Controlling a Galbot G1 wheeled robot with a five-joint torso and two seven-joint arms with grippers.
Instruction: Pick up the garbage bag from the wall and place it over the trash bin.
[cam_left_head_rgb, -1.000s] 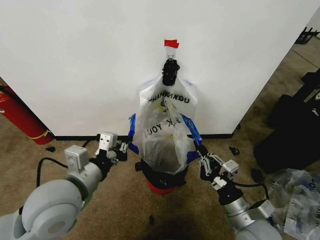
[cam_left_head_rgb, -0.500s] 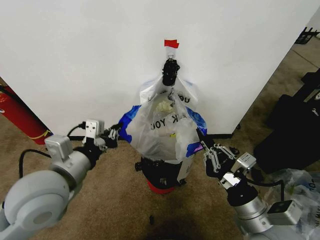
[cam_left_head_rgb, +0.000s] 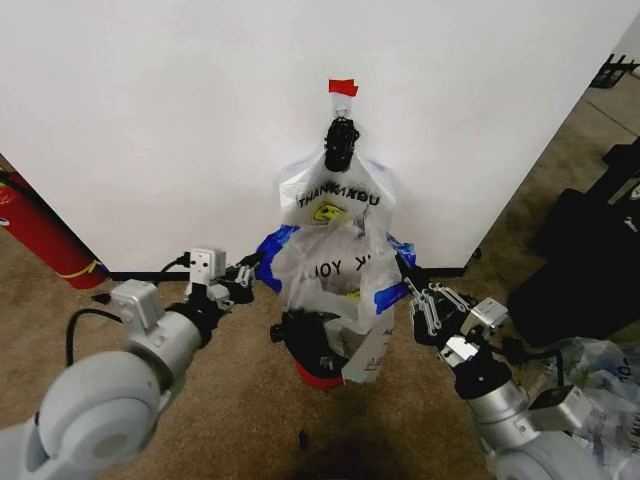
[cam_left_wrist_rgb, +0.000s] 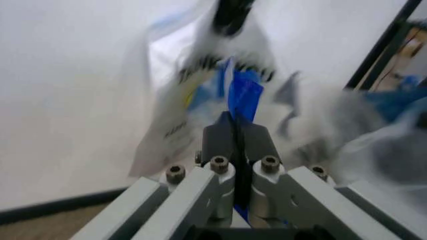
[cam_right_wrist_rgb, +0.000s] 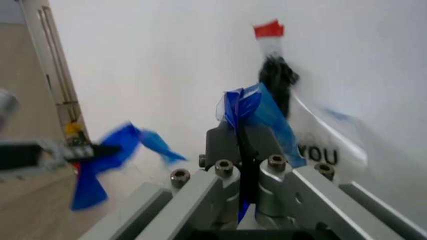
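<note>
Both grippers, left (cam_left_head_rgb: 245, 281) and right (cam_left_head_rgb: 412, 291), are clamped on the bag's (cam_left_head_rgb: 330, 275) blue handles, stretching it above the bin (cam_left_head_rgb: 318, 350); lowering it over the rim remains.

A white wall (cam_left_head_rgb: 150, 120) fills the back, with a black baseboard (cam_left_head_rgb: 150, 274) along its foot. High on it sits a strip of red tape (cam_left_head_rgb: 342, 87); just beneath, a black knot (cam_left_head_rgb: 340, 145) hangs from a hook. Under the knot hangs a flat white bag (cam_left_head_rgb: 335, 195) with a yellow smiley (cam_left_head_rgb: 327, 212) and upright lettering.

The floor is brown carpet (cam_left_head_rgb: 240, 400). At the far left a red fire extinguisher (cam_left_head_rgb: 35, 235) leans by the wall — a yellow band circles its lower end. On the right lie black cases (cam_left_head_rgb: 590, 250), and below them a heap of clear plastic (cam_left_head_rgb: 600, 385) with grey print. A few small dark scraps — one at (cam_left_head_rgb: 302, 438) — dot the carpet.
</note>
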